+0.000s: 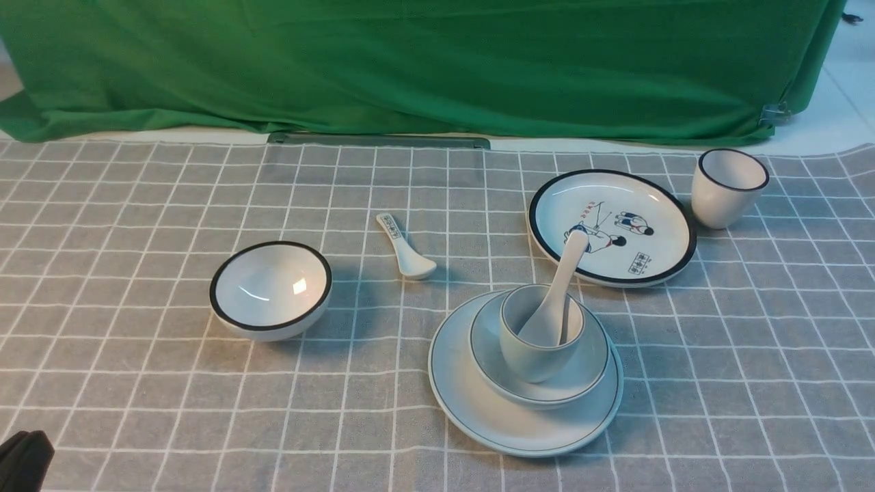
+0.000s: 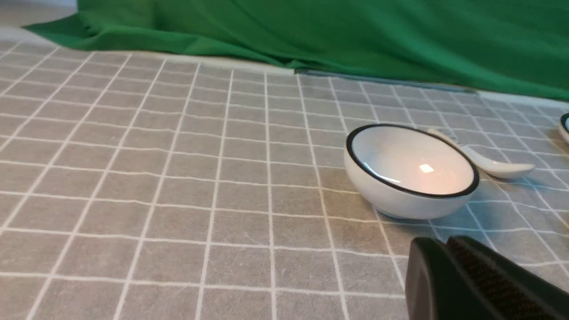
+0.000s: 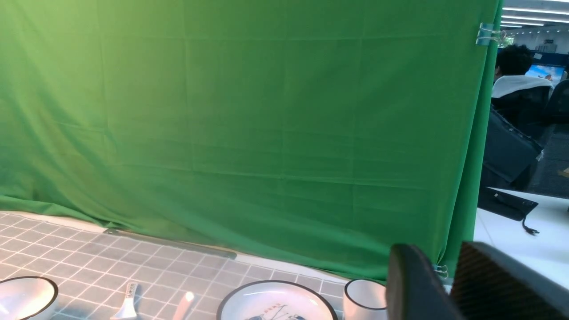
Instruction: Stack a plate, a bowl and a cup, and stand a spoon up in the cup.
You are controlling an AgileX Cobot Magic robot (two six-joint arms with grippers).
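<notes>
A green backdrop [image 1: 410, 61] hangs across the far side, and a grey checked tablecloth [image 1: 137, 383] covers the table. On the near right of centre lies the plate [image 1: 478, 410], and the bowl [image 1: 581, 372] sits on it. The cup [image 1: 530, 355] stands upright in the bowl, and the spoon [image 1: 557, 294] stands in the cup, its handle leaning to the far right over the rim.

Just beyond this stack is a cartoon plate [image 1: 615, 205] with a thick black rim. A black-rimmed cup [image 1: 726, 188] stands to its right, near the far right edge. A black-rimmed bowl [image 1: 271, 288] rests left of centre, apart from the stack. A printed spoon [image 1: 405, 247] lies flat between that bowl and the cartoon plate.

The left gripper [image 2: 449, 249] hovers near the black-rimmed bowl, clenched with its jaws together and holding nothing. The right gripper [image 3: 446, 266] is raised facing the backdrop, released, with a gap between its jaws.
</notes>
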